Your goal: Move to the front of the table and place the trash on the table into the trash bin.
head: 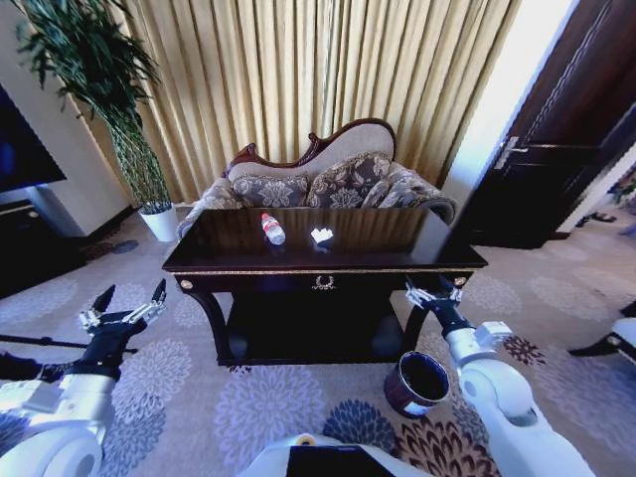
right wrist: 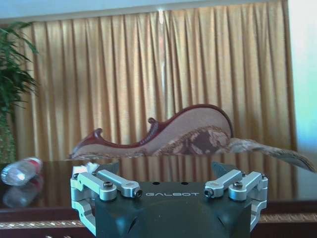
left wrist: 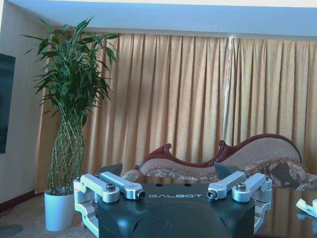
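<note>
Dark glossy table (head: 397, 260) sits dead ahead, with open carpet (head: 258, 407) in front. Water bottle (head: 272, 229) and crumpled paper (head: 322, 236) lie near the table's middle, apart from each other. Trash bin (head: 417, 383) stands on the floor off its front right corner. Left gripper (head: 129, 301) and right gripper (head: 433, 289) are both spread wide, holding nothing — "GALBOT" is printed on each.

The console table (head: 328, 260) is dark glossy wood with gold trim and a gold emblem at its front centre. On it lie a clear water bottle (head: 272, 229) with a red-and-white label and crumpled white paper (head: 322, 236). The trash bin (head: 416, 384) is dark brown-black with a white label. The carpet (head: 248, 407) is grey with purple floral medallions. The curtains (head: 328, 70) are golden tan, and the sofa (head: 328, 179) wears brown-and-cream damask in a reddish wood frame.
</note>
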